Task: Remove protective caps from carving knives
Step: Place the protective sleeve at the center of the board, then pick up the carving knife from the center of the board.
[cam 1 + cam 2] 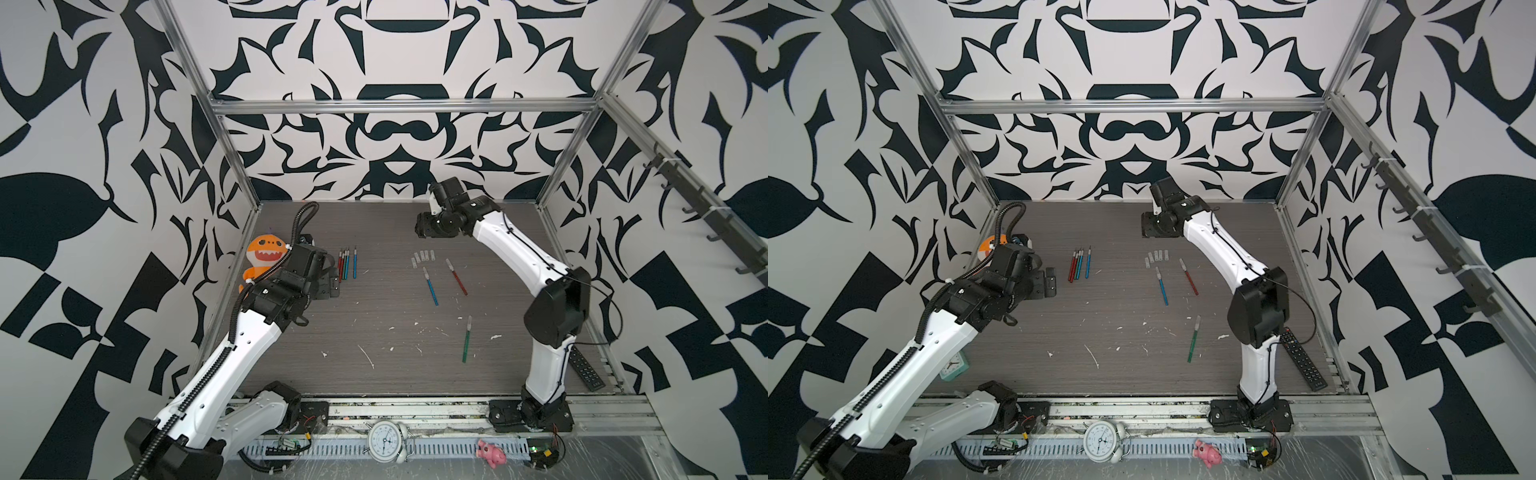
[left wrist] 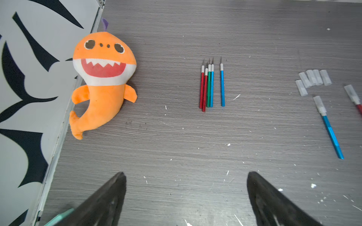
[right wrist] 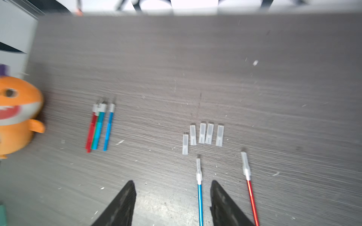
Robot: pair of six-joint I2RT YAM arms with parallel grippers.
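Uncapped knives: five thin pen-like carving knives point(image 1: 347, 266) lie left of centre in both top views. Two have red handles, one green and two blue, all with silver collars and bare grey tips pointing at the back wall. Four lie side by side, touching. The fifth, blue point(image 2: 222, 86), lies parallel just beside them, apart.
Capped knives: three, each with a translucent whitish tube over its tip. The blue-handled one point(image 1: 431, 286) and the red-handled one point(image 1: 457, 277) lie slanted right of centre, near each other but not touching. The green-handled one point(image 1: 466, 338) lies lower right, well apart from both.
Loose caps: five short translucent whitish plastic tubes point(image 1: 423, 257) lie flat in a close row, just above the blue and red capped knives in the top views. The leftmost sits slightly lower than the rest.
Left jaws: wide apart and holding nothing. They hang over bare desk at the left of the top views, near the handle ends of the uncapped knives but clear of them.
Right jaws: apart, with nothing clamped. They are raised near the back wall, above the cap row in the top views. In the blurred wrist view the blue capped knife point(image 3: 199, 195) lies on the desk between the two fingers, untouched.
Desk: grey wood-grain surface point(image 1: 374, 316), flecked with white.
Other items: an orange plush shark point(image 2: 101, 78) lies against the left wall.
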